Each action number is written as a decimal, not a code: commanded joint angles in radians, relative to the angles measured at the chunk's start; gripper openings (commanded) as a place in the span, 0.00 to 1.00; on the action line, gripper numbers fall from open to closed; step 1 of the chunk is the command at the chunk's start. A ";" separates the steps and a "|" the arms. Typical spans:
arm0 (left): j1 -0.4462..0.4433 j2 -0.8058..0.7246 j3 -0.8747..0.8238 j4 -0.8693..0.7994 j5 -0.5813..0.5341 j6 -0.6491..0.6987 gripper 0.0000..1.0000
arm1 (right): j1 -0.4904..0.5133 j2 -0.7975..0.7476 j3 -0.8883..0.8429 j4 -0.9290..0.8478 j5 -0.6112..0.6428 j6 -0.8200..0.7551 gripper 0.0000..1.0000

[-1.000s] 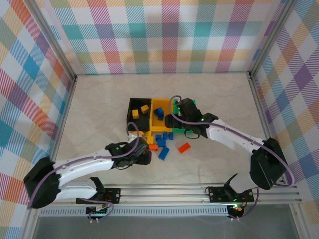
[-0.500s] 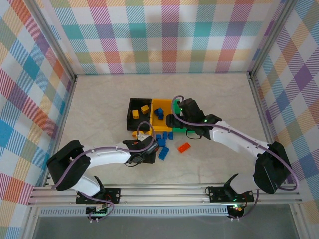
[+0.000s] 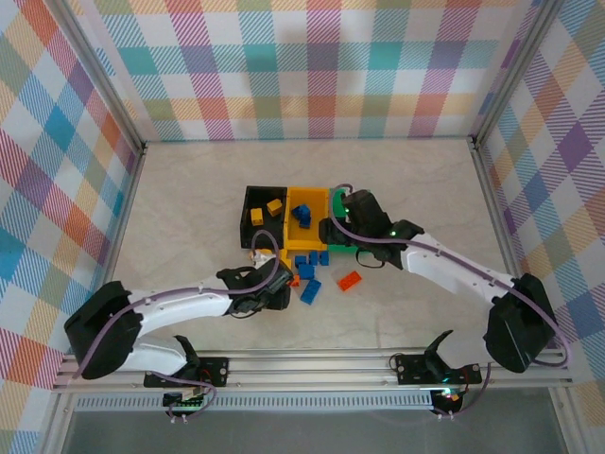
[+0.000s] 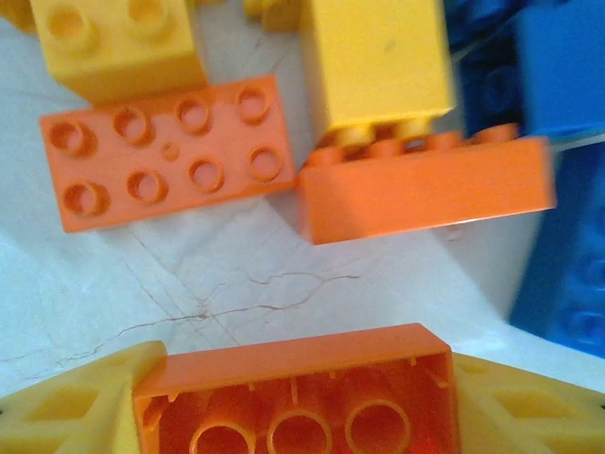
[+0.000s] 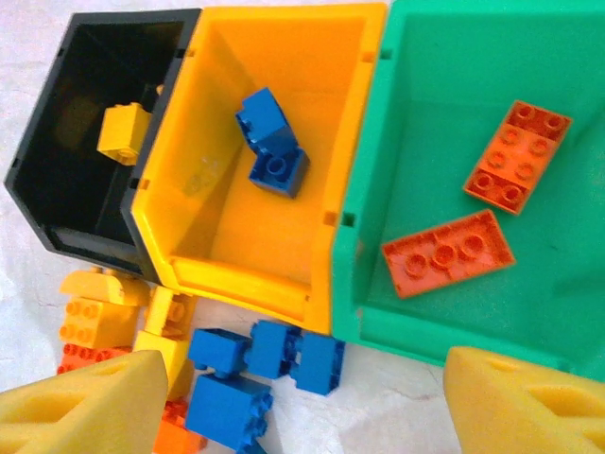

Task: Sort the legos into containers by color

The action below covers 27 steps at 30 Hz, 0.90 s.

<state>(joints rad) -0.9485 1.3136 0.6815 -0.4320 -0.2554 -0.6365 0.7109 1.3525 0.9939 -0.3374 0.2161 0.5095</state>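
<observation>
As the left fingers point(image 4: 66, 407) are clamping onto an orange brick point(image 4: 293, 397), probably bound for the green bin point(image 5: 454, 57), the right fingers point(image 5: 76, 407) are hanging wide and empty

Bare table point(image 3: 180, 208) L of bins point(image 3: 248, 218); loose bricks point(image 3: 309, 272) crowd near side; R arm point(image 3: 435, 265) over green bin point(image 5: 425, 113)

pale marbled table point(image 3: 189, 199), walled on three sides by pastel checked cloth point(image 3: 312, 66); a slotted metal rail point(image 3: 331, 364) runs along its near edge.
</observation>
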 commanded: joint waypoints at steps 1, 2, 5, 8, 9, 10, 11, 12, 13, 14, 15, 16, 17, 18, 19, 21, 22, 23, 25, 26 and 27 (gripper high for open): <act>0.001 -0.010 0.133 -0.049 -0.004 0.051 0.57 | -0.003 -0.076 -0.055 -0.036 0.067 0.039 0.77; 0.008 0.014 0.178 -0.050 -0.002 0.070 0.57 | -0.006 -0.097 -0.073 -0.044 0.078 0.050 0.77; 0.038 0.132 0.332 -0.031 0.022 0.127 0.56 | -0.025 -0.169 -0.139 -0.079 0.108 0.082 0.78; 0.069 0.280 0.501 -0.009 0.053 0.167 0.56 | -0.048 -0.256 -0.202 -0.110 0.123 0.110 0.78; 0.078 0.334 0.564 -0.009 0.068 0.177 0.55 | -0.055 -0.284 -0.220 -0.119 0.124 0.117 0.79; 0.087 0.381 0.628 -0.012 0.079 0.186 0.55 | -0.060 -0.315 -0.239 -0.124 0.122 0.121 0.79; 0.095 0.433 0.684 -0.018 0.086 0.192 0.55 | -0.063 -0.334 -0.251 -0.130 0.121 0.123 0.79; 0.102 0.485 0.751 -0.030 0.095 0.200 0.55 | -0.065 -0.353 -0.262 -0.136 0.120 0.123 0.79; 0.106 0.539 0.817 -0.047 0.103 0.207 0.55 | -0.067 -0.366 -0.270 -0.144 0.118 0.125 0.79; 0.108 0.581 0.870 -0.064 0.106 0.213 0.55 | -0.067 -0.373 -0.275 -0.152 0.119 0.127 0.79; 0.111 0.631 0.940 -0.083 0.109 0.219 0.55 | -0.068 -0.382 -0.281 -0.156 0.118 0.129 0.79; 0.112 0.676 1.000 -0.104 0.108 0.223 0.55 | -0.068 -0.389 -0.288 -0.160 0.113 0.129 0.79; 0.115 0.712 1.049 -0.120 0.110 0.225 0.55 | -0.068 -0.393 -0.294 -0.160 0.108 0.129 0.79; 0.117 0.750 1.102 -0.139 0.114 0.225 0.55 | -0.069 -0.395 -0.297 -0.158 0.099 0.130 0.79; 0.120 0.789 1.149 -0.156 0.116 0.225 0.55 | -0.070 -0.397 -0.301 -0.157 0.093 0.129 0.79; 0.122 0.845 1.220 -0.183 0.115 0.224 0.56 | -0.070 -0.398 -0.305 -0.157 0.088 0.133 0.80; 0.124 0.871 1.249 -0.195 0.115 0.224 0.57 | -0.070 -0.400 -0.305 -0.157 0.084 0.133 0.80; 0.124 0.891 1.273 -0.204 0.116 0.222 0.57 | -0.070 -0.399 -0.306 -0.156 0.082 0.135 0.80; 0.125 0.931 1.323 -0.225 0.119 0.217 0.63 | -0.070 -0.399 -0.306 -0.155 0.074 0.135 0.80; 0.126 0.945 1.344 -0.233 0.120 0.213 0.66 | -0.070 -0.398 -0.304 -0.154 0.073 0.136 0.81; 0.126 0.956 1.367 -0.239 0.126 0.209 0.70 | -0.070 -0.397 -0.303 -0.155 0.070 0.136 0.81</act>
<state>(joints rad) -0.8345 2.2436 1.9839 -0.6014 -0.1452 -0.4294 0.6460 0.9665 0.6964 -0.4881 0.3019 0.6292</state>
